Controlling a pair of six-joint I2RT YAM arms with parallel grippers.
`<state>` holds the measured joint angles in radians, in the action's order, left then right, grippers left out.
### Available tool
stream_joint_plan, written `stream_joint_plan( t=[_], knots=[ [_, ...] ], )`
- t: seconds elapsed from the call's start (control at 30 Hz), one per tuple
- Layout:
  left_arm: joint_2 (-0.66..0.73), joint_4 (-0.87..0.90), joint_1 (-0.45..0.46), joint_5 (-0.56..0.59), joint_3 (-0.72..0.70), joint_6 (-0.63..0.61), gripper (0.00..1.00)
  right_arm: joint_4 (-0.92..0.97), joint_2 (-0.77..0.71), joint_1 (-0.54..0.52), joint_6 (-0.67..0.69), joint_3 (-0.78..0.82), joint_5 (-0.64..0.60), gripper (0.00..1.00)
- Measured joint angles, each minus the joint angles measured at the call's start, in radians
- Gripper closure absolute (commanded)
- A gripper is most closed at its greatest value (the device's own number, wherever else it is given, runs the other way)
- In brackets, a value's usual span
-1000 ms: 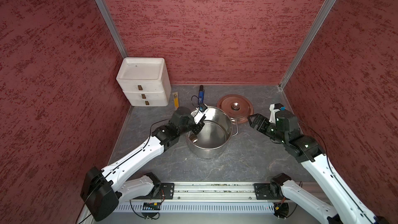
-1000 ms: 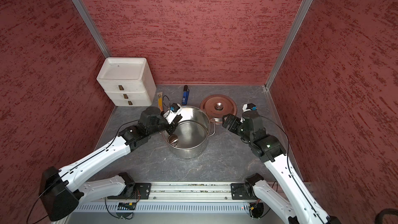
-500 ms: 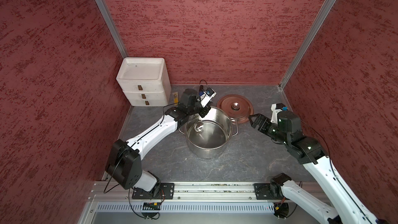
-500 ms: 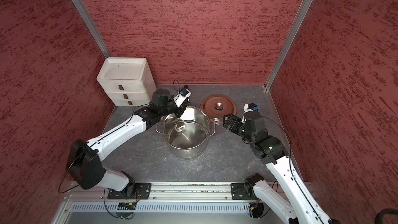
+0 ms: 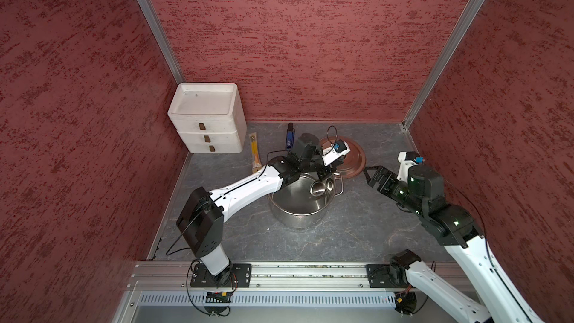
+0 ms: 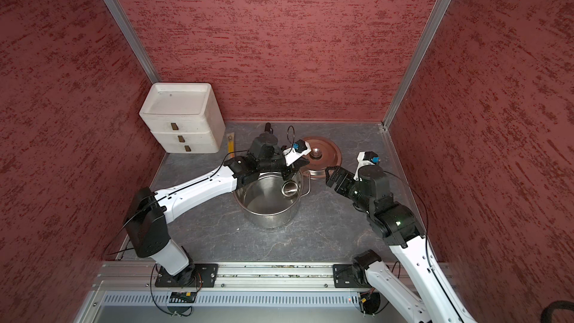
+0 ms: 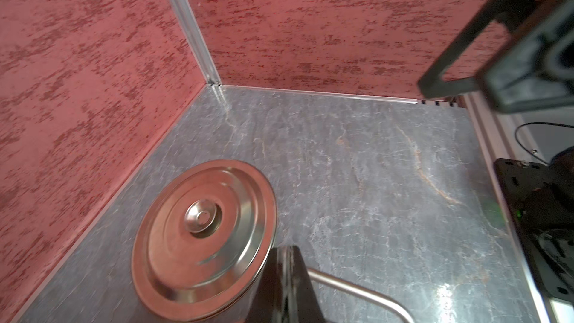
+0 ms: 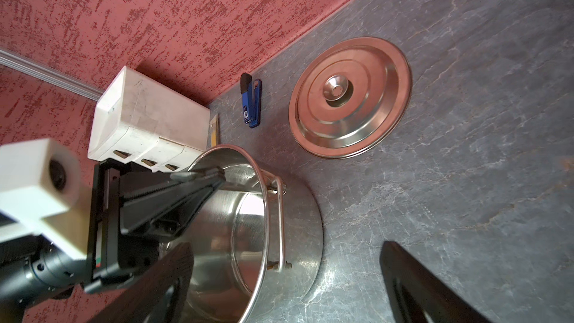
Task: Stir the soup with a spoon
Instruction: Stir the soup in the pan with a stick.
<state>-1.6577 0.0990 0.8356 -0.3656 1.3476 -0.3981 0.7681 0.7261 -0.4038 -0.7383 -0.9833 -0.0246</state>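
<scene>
Closest to me, the rail is carrying both arm bases. Past it, the steel pot is standing upright around the middle of the table. My left gripper is reaching over the pot's far rim. Its fingers are pinched together on the thin handle of the ladle, as the left wrist view is also showing me. The ladle's round bowl is hanging inside the pot near the right-hand wall, and I cannot tell whether it is touching the steel. My right gripper is hovering just right of the pot, jaws standing wide apart, near the front edge of the lid. The lid is lying flat, knob up. Farther back, a blue stapler and an orange-yellow stick are lying beside the white drawer unit in the far left corner.
</scene>
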Motion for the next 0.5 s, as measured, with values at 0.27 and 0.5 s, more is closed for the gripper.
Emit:
stream_joint_plan(
  t=[0.27,0.5],
  knots=[
    [0.192,0.013,0.144,0.05,-0.2,0.026,1.0,-0.003,0.002,0.0,-0.01,0.033,0.001,0.01],
    [0.434,0.074,0.185,0.158,-0.366,0.069,1.0,-0.019,0.034,0.0,-0.013,0.039,0.008,0.02]
  ],
)
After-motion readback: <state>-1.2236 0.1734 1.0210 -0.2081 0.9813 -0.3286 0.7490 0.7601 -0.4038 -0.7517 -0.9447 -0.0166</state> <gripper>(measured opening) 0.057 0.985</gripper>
